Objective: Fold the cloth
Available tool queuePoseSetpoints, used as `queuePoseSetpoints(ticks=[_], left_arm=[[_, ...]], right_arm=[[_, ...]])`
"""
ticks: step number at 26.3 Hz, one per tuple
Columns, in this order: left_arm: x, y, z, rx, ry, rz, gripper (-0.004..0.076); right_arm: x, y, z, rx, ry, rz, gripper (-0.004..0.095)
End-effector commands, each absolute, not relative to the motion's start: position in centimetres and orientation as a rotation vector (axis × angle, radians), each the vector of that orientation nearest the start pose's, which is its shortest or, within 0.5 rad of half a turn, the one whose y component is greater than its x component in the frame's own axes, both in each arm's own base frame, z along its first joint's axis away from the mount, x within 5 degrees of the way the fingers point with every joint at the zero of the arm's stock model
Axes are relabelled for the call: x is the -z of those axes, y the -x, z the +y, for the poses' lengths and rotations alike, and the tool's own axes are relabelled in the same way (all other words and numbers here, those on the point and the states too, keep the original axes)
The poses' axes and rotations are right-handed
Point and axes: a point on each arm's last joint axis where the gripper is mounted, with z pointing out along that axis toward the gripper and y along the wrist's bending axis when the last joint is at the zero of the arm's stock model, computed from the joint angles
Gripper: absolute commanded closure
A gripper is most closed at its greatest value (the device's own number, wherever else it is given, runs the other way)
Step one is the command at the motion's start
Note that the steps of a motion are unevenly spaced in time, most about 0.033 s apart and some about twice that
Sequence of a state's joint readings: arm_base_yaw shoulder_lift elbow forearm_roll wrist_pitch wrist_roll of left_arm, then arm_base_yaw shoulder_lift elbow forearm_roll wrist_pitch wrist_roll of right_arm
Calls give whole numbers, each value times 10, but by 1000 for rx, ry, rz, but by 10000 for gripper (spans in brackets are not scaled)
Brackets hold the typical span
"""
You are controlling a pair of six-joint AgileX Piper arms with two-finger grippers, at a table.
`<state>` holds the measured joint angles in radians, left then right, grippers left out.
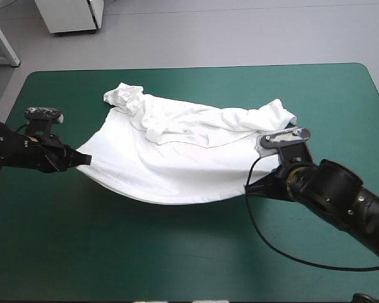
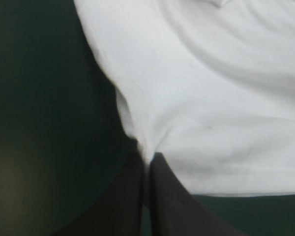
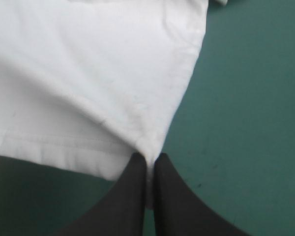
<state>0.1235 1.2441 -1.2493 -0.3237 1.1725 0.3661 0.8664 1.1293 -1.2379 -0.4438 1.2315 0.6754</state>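
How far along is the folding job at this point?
Done: both near corners of the hem are grasped, with the left gripper and the right gripper each having jaws shut on the T-shirt. In hand: the hem is stretched between them, sagging in the middle. Left: the far part of the shirt lies crumpled and bunched, and no fold has been laid yet.
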Motion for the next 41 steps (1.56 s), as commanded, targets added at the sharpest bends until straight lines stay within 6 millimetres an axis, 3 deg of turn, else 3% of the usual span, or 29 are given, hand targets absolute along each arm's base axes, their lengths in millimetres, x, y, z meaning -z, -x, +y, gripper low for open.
queuePoseSetpoints(ticks=[1,2,5,9,14,19,24,27,29,32,38,41], left_arm=[[-445,-206,-7,262,-253,2292,746],[-457,-199,-9,256,-258,2243,746],[-518,-175,-16,257,-278,1991,746],[-580,-146,-26,289,-317,1676,746],[-612,-120,-32,300,-335,1508,746],[-650,-75,-38,269,-370,1284,746],[-673,-41,-41,240,-373,1110,746],[-676,-34,-42,226,-374,1087,746],[-672,-50,-38,203,-365,1141,746],[-658,-91,-34,227,-353,1287,746],[-624,-191,-23,299,-323,1520,746],[-601,-243,-17,344,-302,1620,746]], right_arm=[[-461,-152,108,-78,270,2206,924],[-468,-151,106,-79,275,2181,924],[-519,-145,89,-53,253,1993,924],[-573,-135,69,11,280,1795,924],[-616,-124,58,-15,303,1640,924],[-658,-105,51,-133,345,1416,922],[-675,-96,50,-198,363,1287,922],[-678,-96,49,-193,349,1262,922],[-675,-102,52,-161,337,1298,922],[-660,-125,60,1,285,1449,925],[-632,-177,95,223,243,1567,925],[-610,-212,97,235,206,1668,925]])
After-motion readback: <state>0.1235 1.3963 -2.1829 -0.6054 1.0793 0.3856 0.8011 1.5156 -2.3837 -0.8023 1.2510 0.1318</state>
